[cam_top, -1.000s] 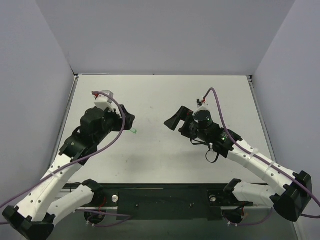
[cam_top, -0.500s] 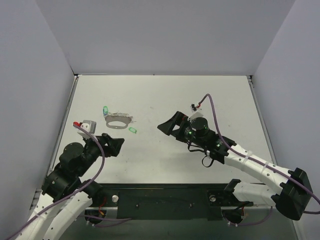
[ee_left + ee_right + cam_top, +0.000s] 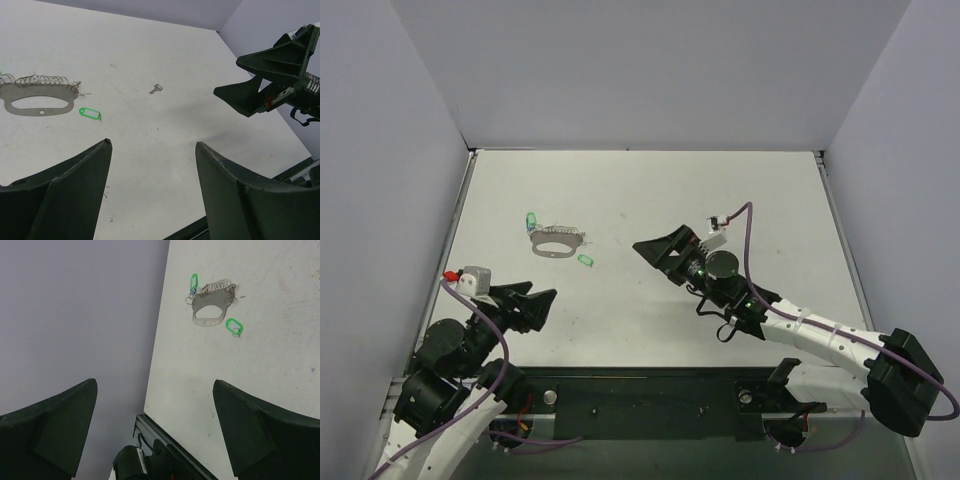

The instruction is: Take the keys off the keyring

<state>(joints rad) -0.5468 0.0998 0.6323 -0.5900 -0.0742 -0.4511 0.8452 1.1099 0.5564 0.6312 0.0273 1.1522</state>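
Note:
The keyring (image 3: 557, 243), a flat silvery oval loop with a row of small rings along its upper edge, lies on the table at the left. It also shows in the left wrist view (image 3: 37, 96) and the right wrist view (image 3: 212, 306). One green key (image 3: 531, 218) tag sits at its upper left end (image 3: 194, 280). Another green piece (image 3: 585, 260) lies loose just right of it (image 3: 89, 113) (image 3: 233, 326). My left gripper (image 3: 542, 306) (image 3: 153, 144) is open and empty, near the front left. My right gripper (image 3: 650, 258) (image 3: 154, 382) is open and empty, right of the keyring.
A small bare silver key (image 3: 156, 89) lies alone on the table between the keyring and the right gripper. Grey walls close the table on the left, back and right. The black base rail (image 3: 650, 400) runs along the near edge.
My left arm has drawn back toward the near left corner, uncovering the keyring and green pieces. My right gripper has shifted slightly left, staying open.

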